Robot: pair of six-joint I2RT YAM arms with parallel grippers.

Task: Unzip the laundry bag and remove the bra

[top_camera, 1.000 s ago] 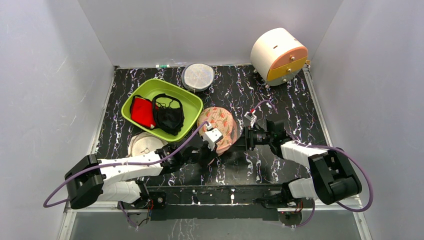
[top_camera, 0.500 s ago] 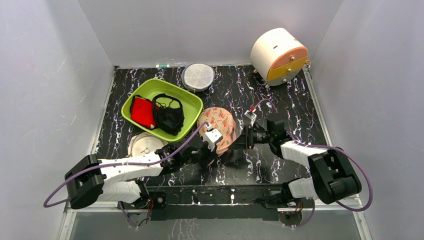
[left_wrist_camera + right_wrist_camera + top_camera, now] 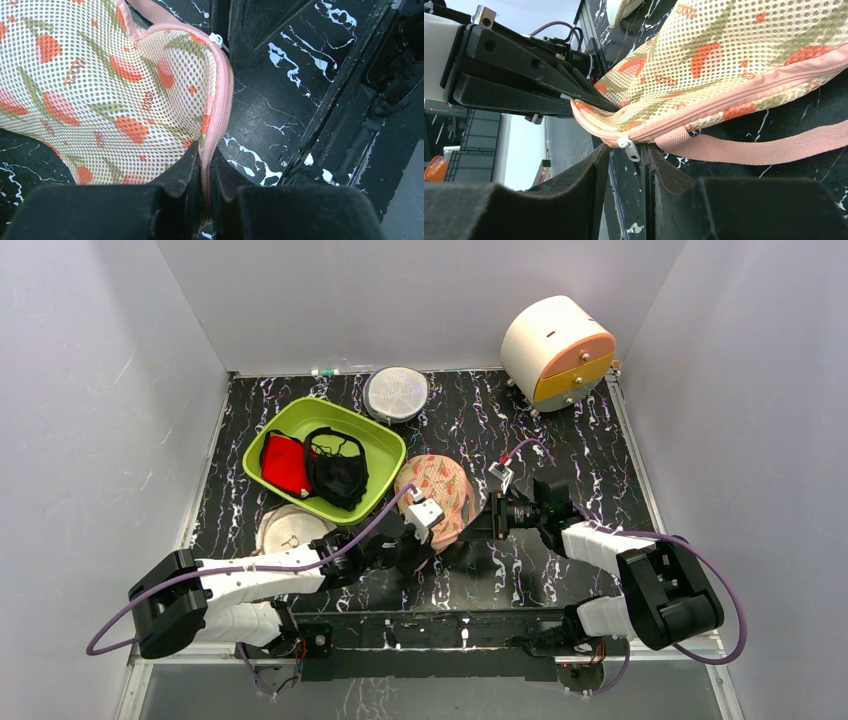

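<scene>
The laundry bag (image 3: 440, 485), a beige mesh pouch with red-orange print and a pink zip rim, lies mid-table. My left gripper (image 3: 428, 545) is shut on its near rim; the left wrist view shows the fingers (image 3: 185, 170) pinching the pink zip tape of the bag (image 3: 100, 90). My right gripper (image 3: 470, 530) is at the bag's right near end. In the right wrist view the gripper (image 3: 626, 155) is open, with the white zip pull (image 3: 630, 148) hanging between its fingertips under the bag (image 3: 724, 65). A pink strap (image 3: 764, 145) trails right. The maroon bra is hidden.
A green bin (image 3: 318, 402) left of the bag holds a black bra (image 3: 337, 475) and a red garment (image 3: 285, 465). A grey mesh disc (image 3: 396, 393) lies at the back, a cream disc (image 3: 290, 530) near the left arm, and a white-orange drum (image 3: 557, 340) at back right.
</scene>
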